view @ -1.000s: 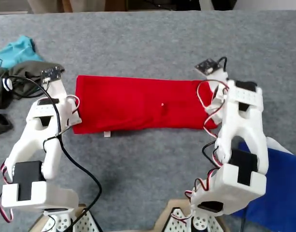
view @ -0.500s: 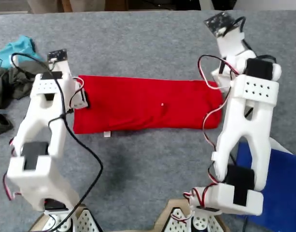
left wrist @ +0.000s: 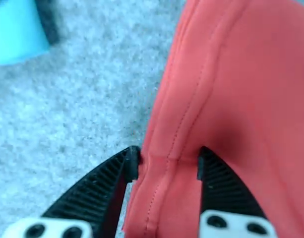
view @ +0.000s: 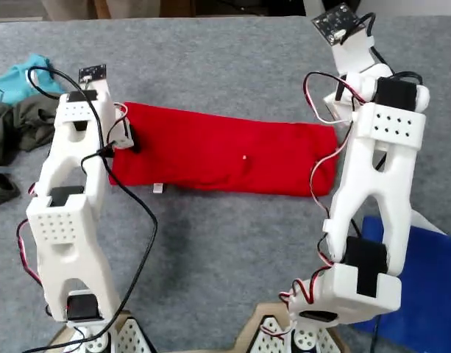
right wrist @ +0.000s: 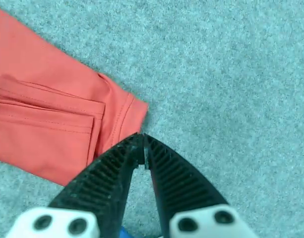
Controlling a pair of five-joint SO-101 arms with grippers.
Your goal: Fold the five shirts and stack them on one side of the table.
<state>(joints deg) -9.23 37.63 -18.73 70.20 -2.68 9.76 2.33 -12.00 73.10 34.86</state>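
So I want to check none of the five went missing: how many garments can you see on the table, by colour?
red shirt: 1
turquoise garment: 1
blue garment: 1
dark olive heap: 1
dark olive piece: 1, though it may belong to the heap
Total: 5, or 4 if the olive pieces are one.

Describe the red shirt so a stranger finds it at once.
On the grey table, look between the two white arms. The red shirt lies there in a long band. It alone is red, unlike the turquoise cloth, dark green cloth and blue cloth at the edges.
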